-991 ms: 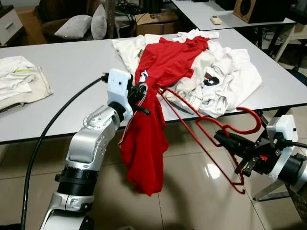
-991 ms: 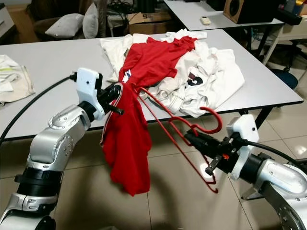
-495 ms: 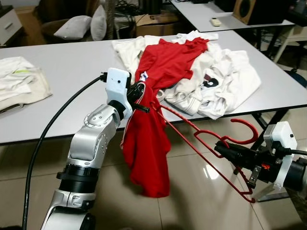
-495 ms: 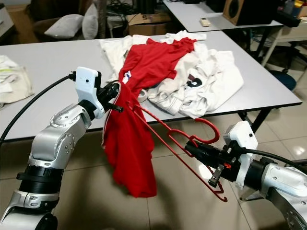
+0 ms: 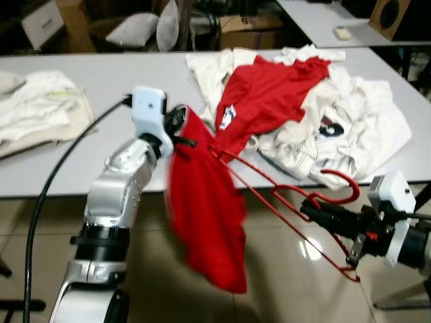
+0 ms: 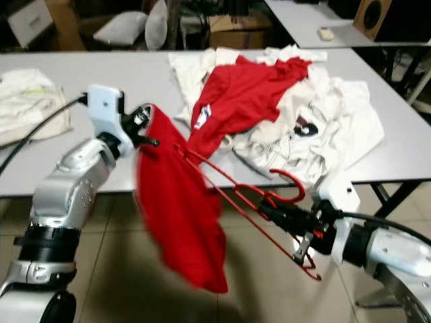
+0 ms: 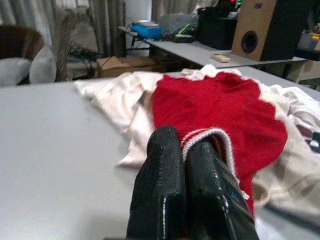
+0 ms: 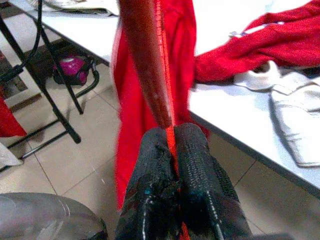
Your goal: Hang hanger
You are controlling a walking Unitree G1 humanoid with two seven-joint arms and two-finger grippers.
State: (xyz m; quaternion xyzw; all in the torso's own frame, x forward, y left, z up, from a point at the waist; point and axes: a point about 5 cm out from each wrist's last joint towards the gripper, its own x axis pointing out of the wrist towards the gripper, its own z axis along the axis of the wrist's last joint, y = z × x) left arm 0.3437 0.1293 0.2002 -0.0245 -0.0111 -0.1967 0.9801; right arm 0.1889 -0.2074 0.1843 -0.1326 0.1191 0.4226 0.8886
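Compared with one second earlier, the right tool has carried the red hanger a short way at the same height; its hook now sits across the desk edge. The red shirt, pinched by the left tool, has swung and blurred. The camera has shifted.

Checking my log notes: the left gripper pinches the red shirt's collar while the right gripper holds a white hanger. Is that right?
Not quite: the hanger is red, not white, as the right eye view shows. The left gripper does pinch the red shirt at its collar, and the right gripper holds the hanger.
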